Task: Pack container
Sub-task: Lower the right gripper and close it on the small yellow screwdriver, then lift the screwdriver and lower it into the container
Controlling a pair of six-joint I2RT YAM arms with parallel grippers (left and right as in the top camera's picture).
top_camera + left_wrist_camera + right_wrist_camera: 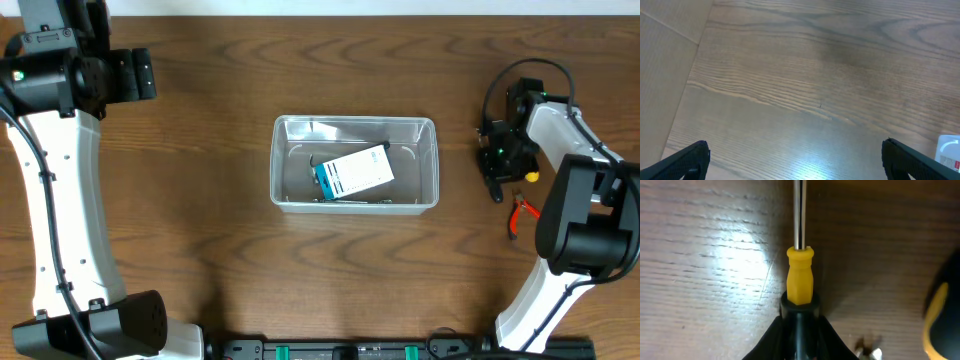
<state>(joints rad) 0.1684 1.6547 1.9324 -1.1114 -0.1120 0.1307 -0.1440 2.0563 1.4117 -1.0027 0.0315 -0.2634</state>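
Worktop (200, 200): dark brown wood grain with soft glare. A pale strip runs along its far edge.
Arms: two white-and-black arms, the left (55, 180) along the left edge, the right (585, 200) at the right edge.
Container (295, 150): clear tub in the middle of the worktop, between the arms, upright with its mouth up.
Left hand (795, 152): spread wide with nothing between its fingers, over bare wood at the far left corner and well apart from the container.
Right hand (799, 322): closed on the dark base of a screwdriver's handle. The container is well off to its left, not touching it.
Box (356, 171): blue and white, lying tilted inside the container.
Screwdriver (800, 280): yellow handle, with a steel shaft pointing away from the hand low over the wood. Only the right wrist view shows it clearly.
Pliers (520, 212): red handles, on the worktop near the right hand. They are clear from overhead.
Cut-off item (950, 150): white with a red mark, at the edge of the left wrist view. Too little shows to tell what it is.
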